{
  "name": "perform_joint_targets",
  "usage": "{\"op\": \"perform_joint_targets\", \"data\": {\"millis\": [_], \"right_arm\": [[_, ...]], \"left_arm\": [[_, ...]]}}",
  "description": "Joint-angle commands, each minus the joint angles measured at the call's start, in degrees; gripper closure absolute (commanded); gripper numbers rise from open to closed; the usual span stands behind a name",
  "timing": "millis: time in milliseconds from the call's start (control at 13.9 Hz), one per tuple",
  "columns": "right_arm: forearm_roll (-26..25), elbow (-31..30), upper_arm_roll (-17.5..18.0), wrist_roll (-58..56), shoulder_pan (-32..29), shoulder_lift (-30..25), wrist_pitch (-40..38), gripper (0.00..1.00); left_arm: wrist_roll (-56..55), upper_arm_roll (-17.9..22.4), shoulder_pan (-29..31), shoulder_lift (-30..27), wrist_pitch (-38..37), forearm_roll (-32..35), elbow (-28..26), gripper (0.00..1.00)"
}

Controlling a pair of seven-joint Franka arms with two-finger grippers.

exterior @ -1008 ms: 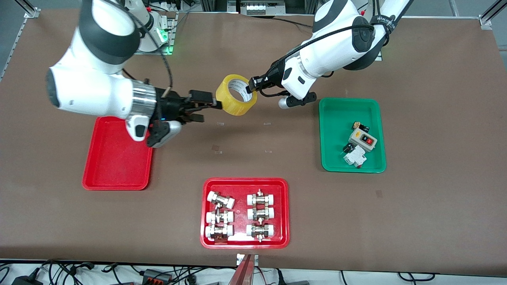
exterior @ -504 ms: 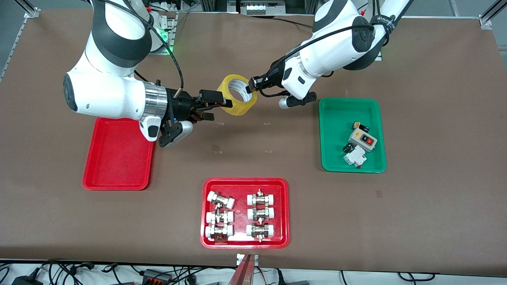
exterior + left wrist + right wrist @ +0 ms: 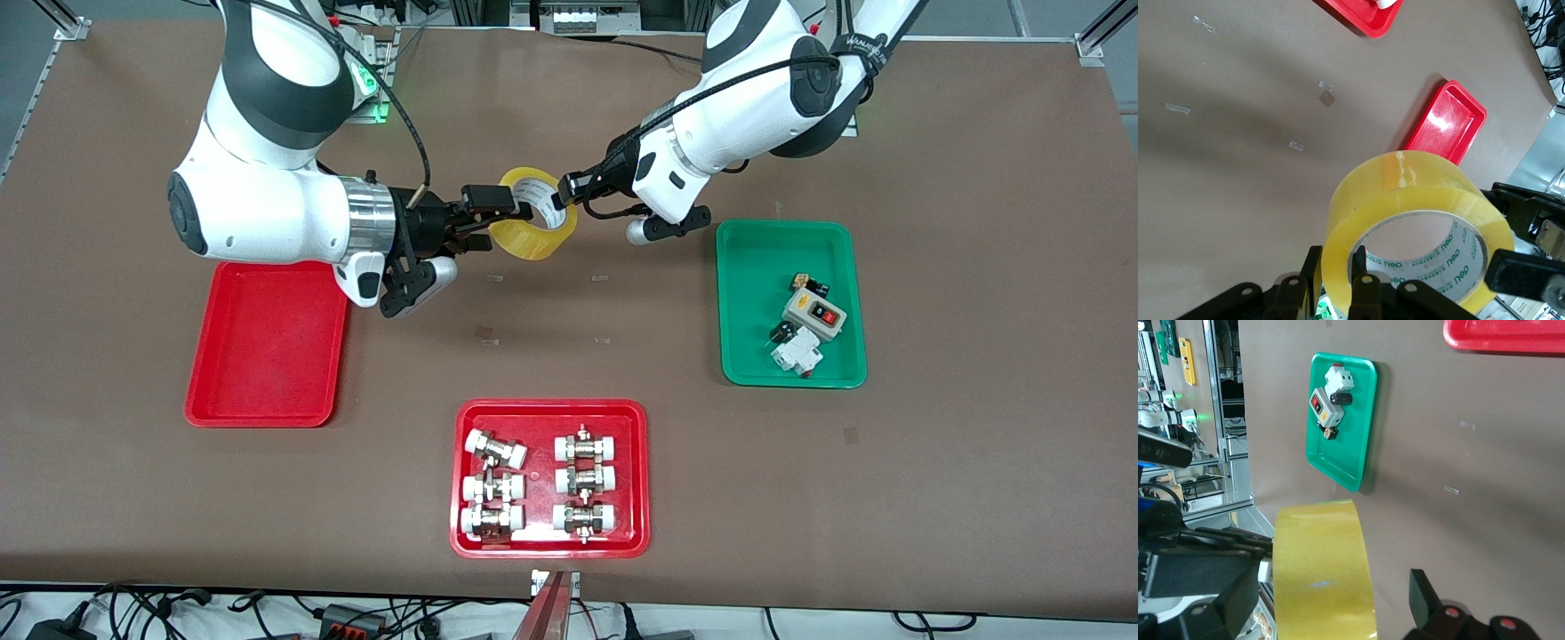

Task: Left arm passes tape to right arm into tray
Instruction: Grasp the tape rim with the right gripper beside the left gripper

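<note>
Two grippers meet at the tape (image 3: 534,216), held above bare table between the trays, its core hole tilted up toward the front camera. The right gripper (image 3: 494,216) stands wide open around the roll's rim; the left gripper (image 3: 564,189) is clamped on its wall.

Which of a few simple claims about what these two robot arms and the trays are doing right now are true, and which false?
1. The left gripper is shut on the wide roll of translucent yellow packing tape. True.
2. The right gripper is shut. False: open, its fingers on either side of the roll's wall.
3. The plain red rectangular plastic tray holds the roll. False: it is up in the air.
4. The green plastic tray holds small electrical parts. True.
</note>
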Motion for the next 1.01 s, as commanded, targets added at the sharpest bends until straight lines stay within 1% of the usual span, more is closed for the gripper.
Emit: {"op": "perform_joint_targets", "data": {"millis": [0, 720, 792, 864, 936], "right_arm": [[1.1, 1.1, -0.4, 0.1, 0.4, 0.6, -0.7, 0.00], [1.1, 0.9, -0.4, -0.6, -0.1, 0.6, -1.9, 0.01], [1.1, 0.9, -0.4, -0.4, -0.1, 0.6, -1.9, 0.09], [1.1, 0.9, -0.4, 0.0, -0.1, 0.6, -1.9, 0.27], [1.1, 0.9, -0.5, 0.1, -0.2, 0.5, -2.1, 0.39]], "left_arm": [[-0.2, -0.2, 0.2, -0.5, -0.2, -1.7, 0.7, 0.89], [-0.2, -0.2, 0.3, -0.5, -0.3, -1.7, 0.7, 0.89], [-0.2, -0.3, 0.3, -0.5, -0.3, -1.7, 0.7, 0.89], [-0.2, -0.2, 0.3, -0.5, -0.3, -1.7, 0.7, 0.89], [-0.2, -0.2, 0.3, -0.5, -0.3, -1.7, 0.7, 0.89]]}}
